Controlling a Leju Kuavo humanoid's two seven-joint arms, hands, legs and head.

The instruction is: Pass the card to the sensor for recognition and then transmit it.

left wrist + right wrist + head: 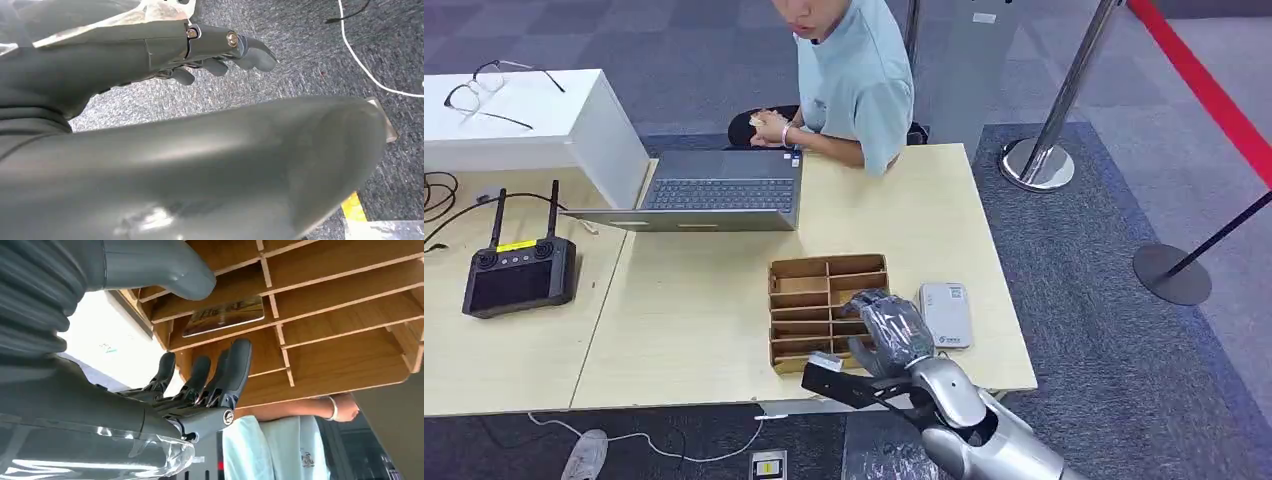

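Card (223, 316) in organizer (827, 309) slot, between robot hand (200, 385) fingers and thumb.

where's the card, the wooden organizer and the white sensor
card (223, 316): right wrist view, middle of its printed face, lying in a slot
wooden organizer (828, 268): head view, divider near its far edge
white sensor (946, 314): head view, middle of its top

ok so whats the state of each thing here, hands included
grey laptop: lid open, lying flat
brown wooden divider tray: card in one slot
card: lying in its slot, not held
white flat card sensor: on the table, nothing on it
right hand: over the tray, holding nothing
left hand: hanging, holding nothing
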